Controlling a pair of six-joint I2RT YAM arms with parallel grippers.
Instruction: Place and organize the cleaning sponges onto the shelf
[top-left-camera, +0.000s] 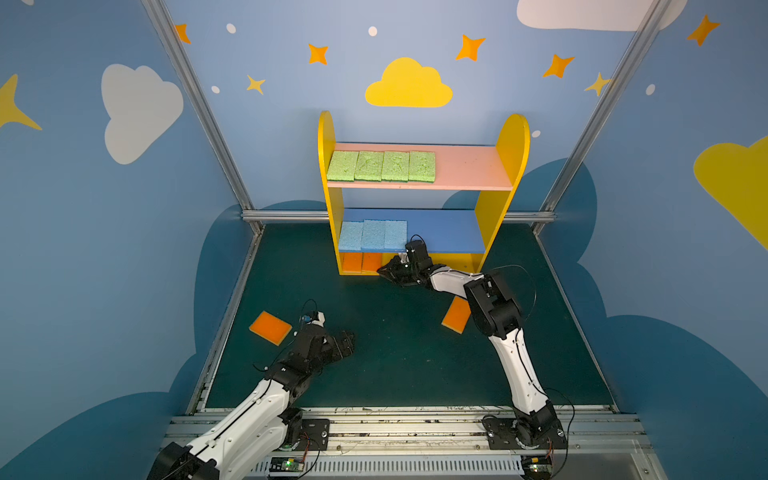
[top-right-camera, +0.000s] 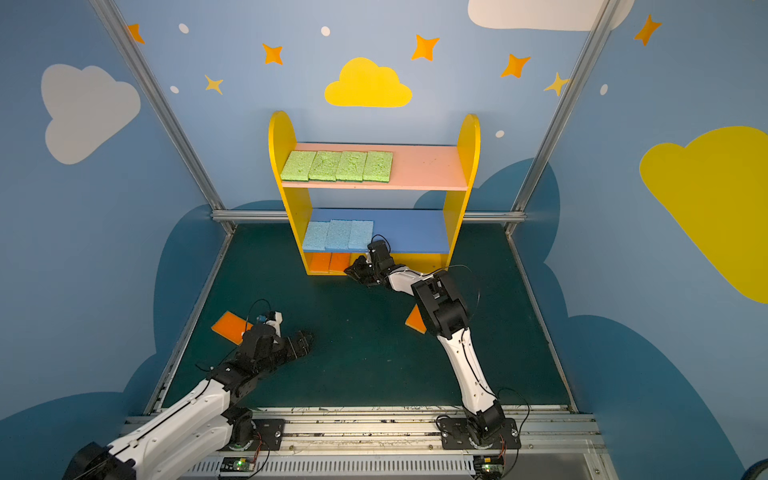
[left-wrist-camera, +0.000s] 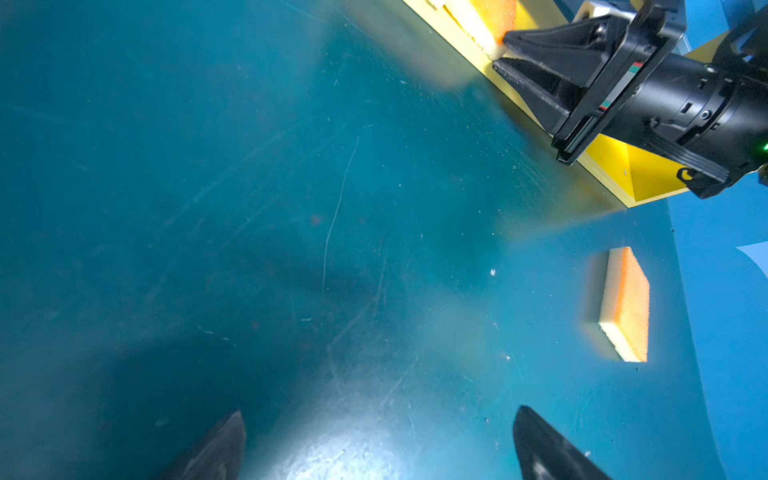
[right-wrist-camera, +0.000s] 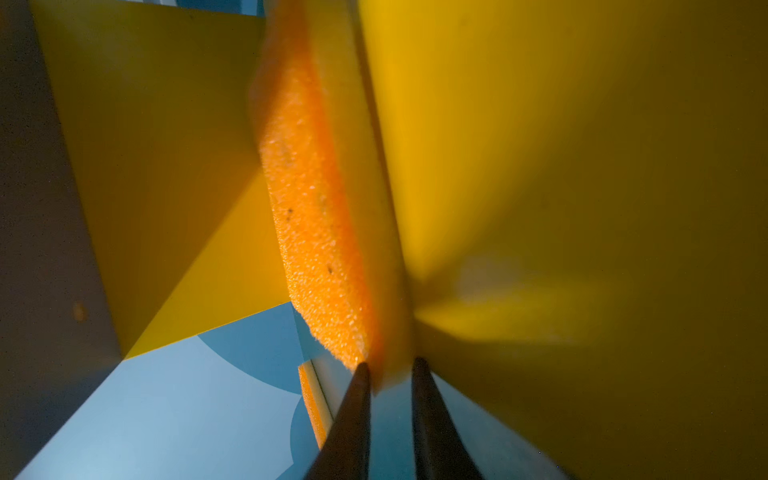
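Right tool (top-left-camera: 381, 271), jaws pinched on near end of orange sponge (right-wrist-camera: 316, 232) lying on yellow base of shelf (top-left-camera: 513, 137), long axis running straight ahead from the tool into the bay, beside a shelved orange twin (top-left-camera: 353, 262).

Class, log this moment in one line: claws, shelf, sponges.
left claw open; right claw shut on orange sponge, shelf base; pink board: four green sponges; blue board: three blue sponges; floor: two orange sponges
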